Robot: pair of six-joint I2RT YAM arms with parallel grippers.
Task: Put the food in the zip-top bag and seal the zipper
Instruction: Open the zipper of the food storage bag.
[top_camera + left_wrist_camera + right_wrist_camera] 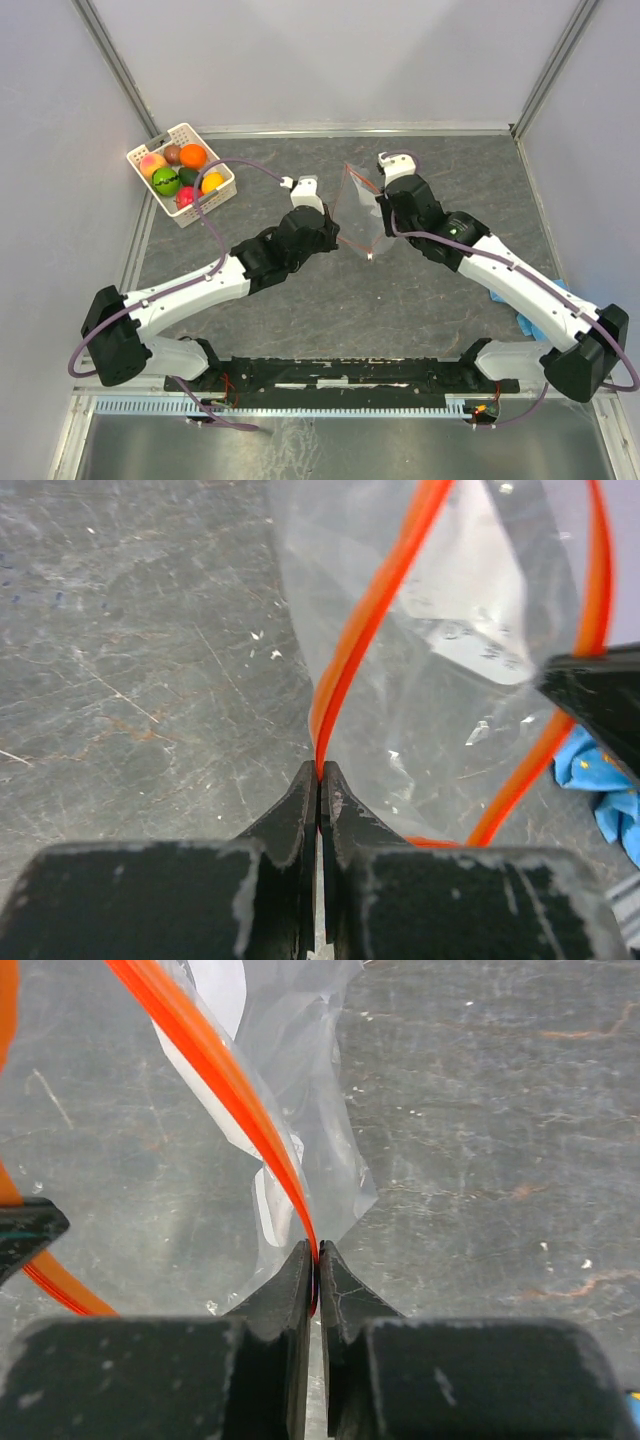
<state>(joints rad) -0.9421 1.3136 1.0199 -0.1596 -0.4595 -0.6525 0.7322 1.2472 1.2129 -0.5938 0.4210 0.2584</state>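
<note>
Closest in, the left pincer [320, 772] has its jaws pressed together on the zipper [372, 608], a thin orange-red strip that rises from the pinch and curves away. The right pincer [315, 1252] is likewise clamped flat on the same strip at the opposite side of the mouth. Between the two grips the strip bows out into a loop, so the mouth of the zip-top bag [362, 215] stands open. The bag is clear, crinkly plastic with shiny creases and a white printed label [470, 630] showing through its wall; it hangs between the two arms at the middle of the grey, scratched bench [400, 310]. A blue cloth [600, 780] lies on the bench beside the right arm. Farther off, in the far left corner, the food [183, 170] sits piled in a white perforated basket [226, 190]: small rounded pieces in orange, yellow, lime green, dark green, red, peach and brown, well apart from the bag.
</note>
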